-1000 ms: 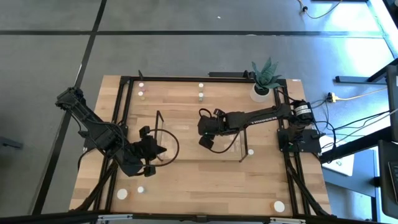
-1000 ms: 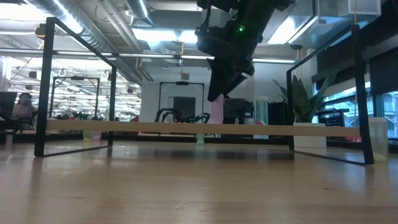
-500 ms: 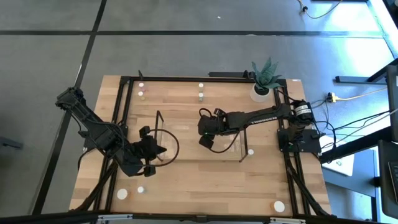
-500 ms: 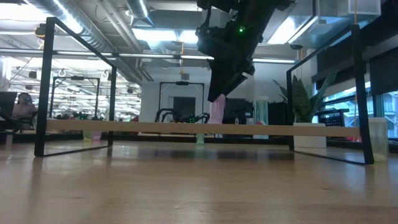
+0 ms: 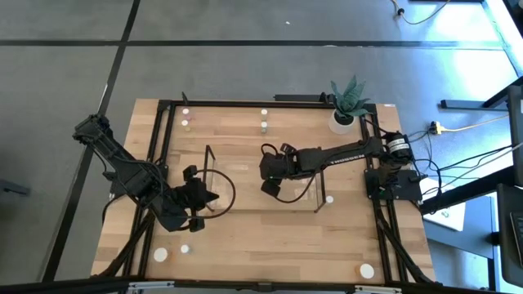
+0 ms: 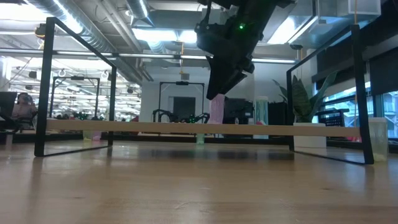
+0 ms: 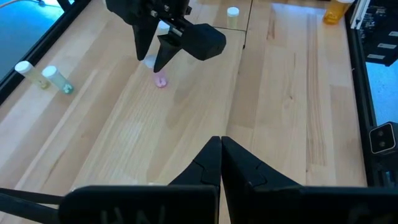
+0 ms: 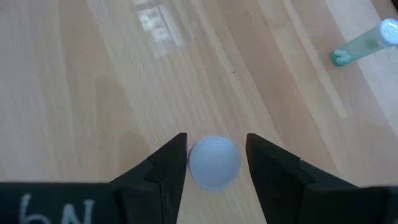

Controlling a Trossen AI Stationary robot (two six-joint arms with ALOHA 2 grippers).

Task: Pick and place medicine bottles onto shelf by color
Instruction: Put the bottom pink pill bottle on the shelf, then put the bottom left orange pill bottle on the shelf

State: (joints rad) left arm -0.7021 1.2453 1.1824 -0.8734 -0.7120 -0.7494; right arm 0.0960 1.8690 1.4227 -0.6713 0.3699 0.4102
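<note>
A pink medicine bottle with a white cap stands upright inside the clear shelf, near its middle. A pale bar hides the bottle's foot in the low view. My right gripper points steeply down over it and is open. One finger stands on each side of the cap, with a thin gap showing. My left gripper is shut on nothing. It hovers near the shelf's left end, pointing toward the right gripper.
Small bottles stand along the far edge and the near edge. One stands by the shelf's right end. A green one stands upright. A potted plant is at the far right.
</note>
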